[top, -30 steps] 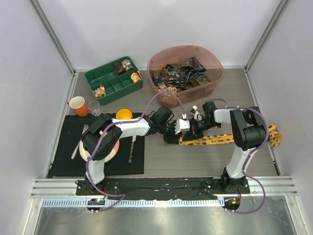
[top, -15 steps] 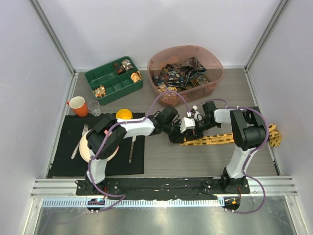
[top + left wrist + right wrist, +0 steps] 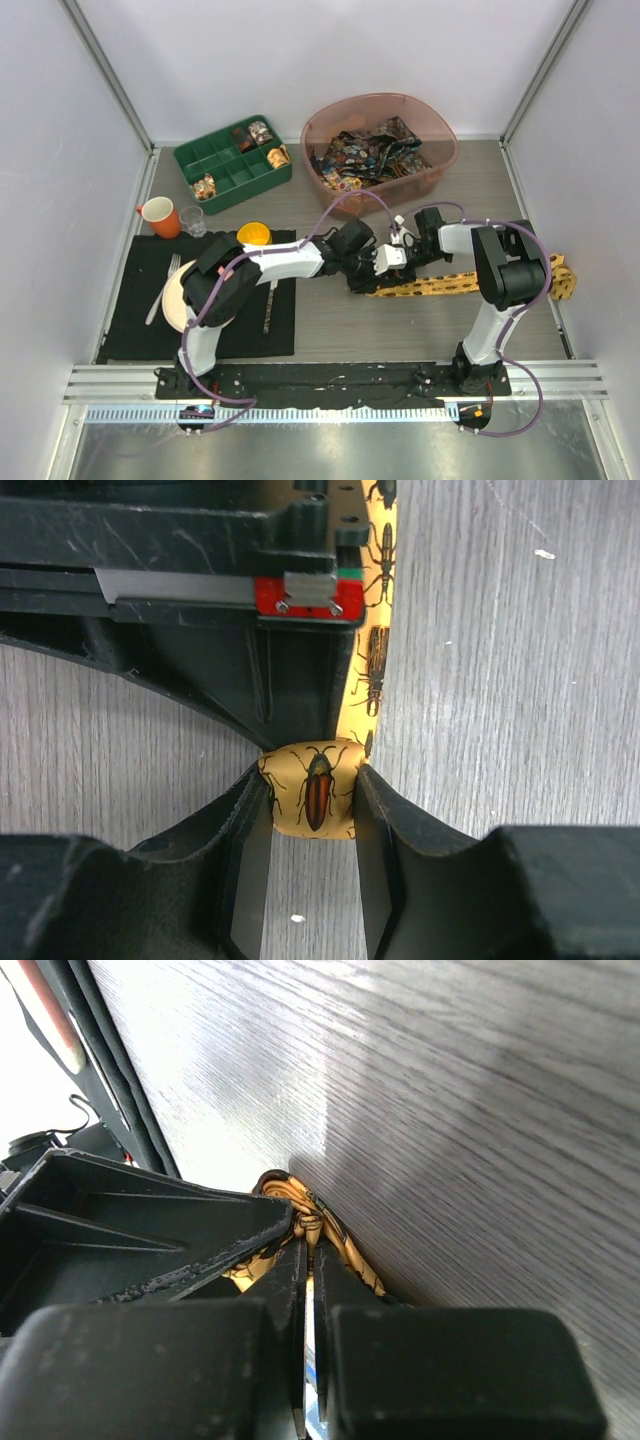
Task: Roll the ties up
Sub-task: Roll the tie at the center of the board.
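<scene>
Left wrist view: your left gripper [image 3: 311,815] squeezes rolled end of yellow tie [image 3: 318,785] — right gripper [image 3: 308,1250] closed tight, pinching same tie.

We look down from high behind the near edge over the whole table [image 3: 400,330]. Our left wrist view faces down at a slant, very close above the tie [image 3: 312,792]. Our right wrist view skims the tabletop, closer still. All three share the tie's rolled end, toward 4 o'clock from the overhead's centre.
</scene>
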`<action>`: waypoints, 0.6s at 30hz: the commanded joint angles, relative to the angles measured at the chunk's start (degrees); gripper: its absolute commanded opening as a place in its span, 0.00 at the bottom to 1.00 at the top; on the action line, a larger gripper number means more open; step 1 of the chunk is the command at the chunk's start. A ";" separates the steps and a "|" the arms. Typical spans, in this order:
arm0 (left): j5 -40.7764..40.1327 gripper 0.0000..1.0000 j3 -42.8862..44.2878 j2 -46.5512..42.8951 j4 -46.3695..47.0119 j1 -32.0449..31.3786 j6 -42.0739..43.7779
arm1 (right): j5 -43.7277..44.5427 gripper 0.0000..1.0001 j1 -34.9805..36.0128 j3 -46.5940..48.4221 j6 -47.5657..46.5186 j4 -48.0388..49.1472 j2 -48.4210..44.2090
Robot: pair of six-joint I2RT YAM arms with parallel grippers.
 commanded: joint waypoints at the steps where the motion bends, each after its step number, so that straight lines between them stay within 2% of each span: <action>1: -6.89 0.36 0.53 6.11 -9.08 -0.80 2.60 | 6.90 0.07 0.27 -1.23 -3.33 0.94 -1.23; 6: -7.42 0.33 -1.57 4.18 -12.86 -0.80 4.88 | 4.71 0.22 -1.75 1.32 -5.00 -4.94 -5.01; 11: -7.68 0.32 -2.81 3.91 -14.27 -0.80 5.76 | 3.30 0.27 -4.92 3.43 -7.81 -11.61 -6.25; 15: -7.42 0.32 -1.58 4.79 -14.80 -0.80 5.85 | -1.87 0.33 -6.42 3.52 -8.25 -12.42 -6.86; 18: -6.89 0.32 -0.44 5.49 -14.98 -0.89 5.85 | -4.78 0.38 -6.15 1.95 -4.40 -8.83 -7.39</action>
